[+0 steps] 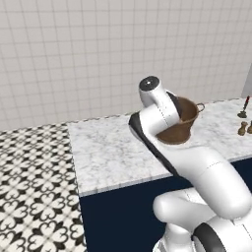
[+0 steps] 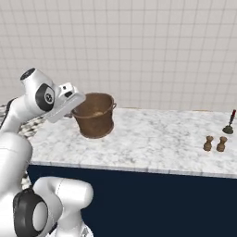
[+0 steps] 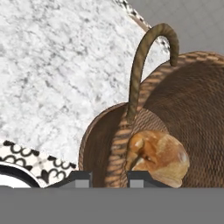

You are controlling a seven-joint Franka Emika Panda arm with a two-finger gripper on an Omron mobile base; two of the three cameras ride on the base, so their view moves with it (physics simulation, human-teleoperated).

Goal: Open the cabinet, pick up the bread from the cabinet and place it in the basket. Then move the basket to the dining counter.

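A: Gripper (image 3: pixel 105 177) state? 
B: Jaws narrowed, pinched on the wicker basket (image 2: pixel 95 115) rim wall, one tip either side.

A: Location? 
B: Basket over the dining counter (image 2: pixel 148 139), contact unclear. Bread (image 3: pixel 157 156) seen inside. Fingertips largely cut off.

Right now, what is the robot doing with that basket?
The robot's gripper is pinching the rim of the basket, one finger inside the wall and one outside. The bread already lies in the basket. The basket is over the marble dining counter, near its left end; whether it rests on the top or hangs just above is hard to tell. Two little brown shakers stand further right on the counter.
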